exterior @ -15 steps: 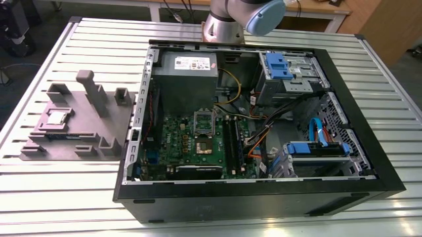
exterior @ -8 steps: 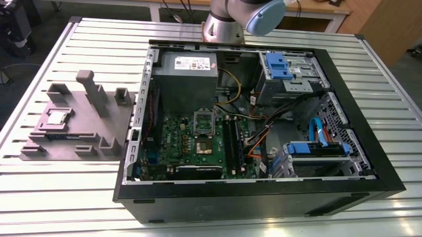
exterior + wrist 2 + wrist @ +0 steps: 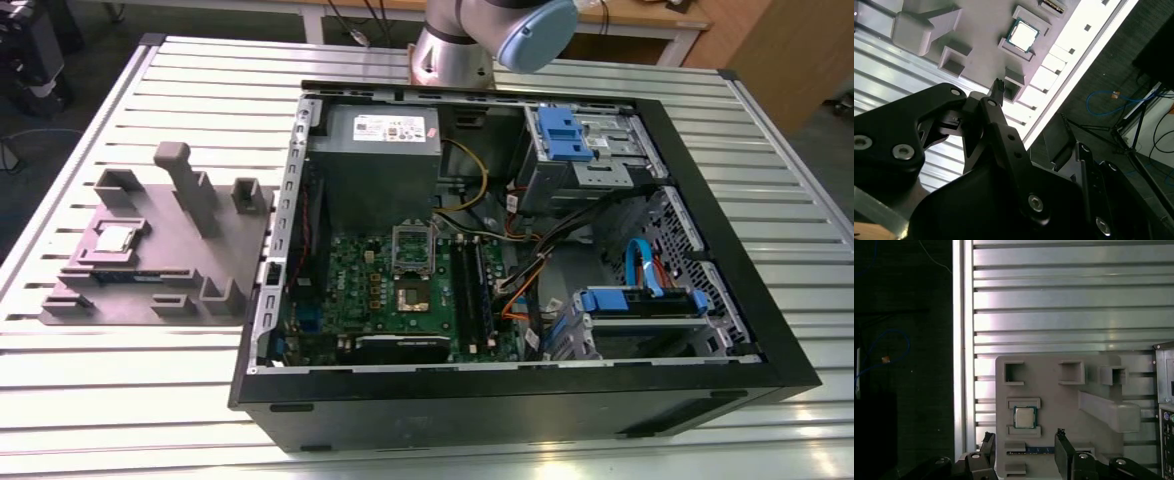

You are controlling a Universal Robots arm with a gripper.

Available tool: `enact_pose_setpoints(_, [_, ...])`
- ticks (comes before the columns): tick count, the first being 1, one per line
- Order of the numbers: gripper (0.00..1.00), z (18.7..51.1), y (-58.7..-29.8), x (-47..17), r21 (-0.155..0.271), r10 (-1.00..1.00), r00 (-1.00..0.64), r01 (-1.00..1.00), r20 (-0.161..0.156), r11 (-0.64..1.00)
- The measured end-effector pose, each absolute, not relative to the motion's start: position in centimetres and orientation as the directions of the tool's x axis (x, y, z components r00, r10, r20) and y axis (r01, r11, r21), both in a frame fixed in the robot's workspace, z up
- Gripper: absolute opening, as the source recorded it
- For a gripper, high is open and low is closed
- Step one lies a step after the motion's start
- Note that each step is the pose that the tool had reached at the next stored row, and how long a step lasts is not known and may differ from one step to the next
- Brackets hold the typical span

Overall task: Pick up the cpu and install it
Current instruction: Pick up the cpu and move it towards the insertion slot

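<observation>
The cpu is a small square chip with a silvery top. It lies flat in a recess of the grey holder block on the slatted table, at the exterior view's left of the open computer case. In both wrist views the cpu sits well below the camera. My gripper is open and hovers high above the block, with nothing between its black fingertips. On the green motherboard, the socket lies uncovered with its silver frame raised.
The black case has high walls around the motherboard, cables, blue drive brackets and a grey box with a white label. Upright posts rise from the holder block. The table edge runs close beside the block.
</observation>
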State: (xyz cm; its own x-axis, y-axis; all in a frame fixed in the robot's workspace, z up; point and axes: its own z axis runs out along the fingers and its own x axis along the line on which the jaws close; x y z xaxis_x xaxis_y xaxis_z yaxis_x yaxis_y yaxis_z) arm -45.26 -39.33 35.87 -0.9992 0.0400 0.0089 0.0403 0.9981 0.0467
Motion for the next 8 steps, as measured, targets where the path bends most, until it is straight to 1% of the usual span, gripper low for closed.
enact_pose_setpoints(8, [0.59,34.98,-39.32,-45.25,0.046,0.040,-0.999,0.040,0.009,0.998])
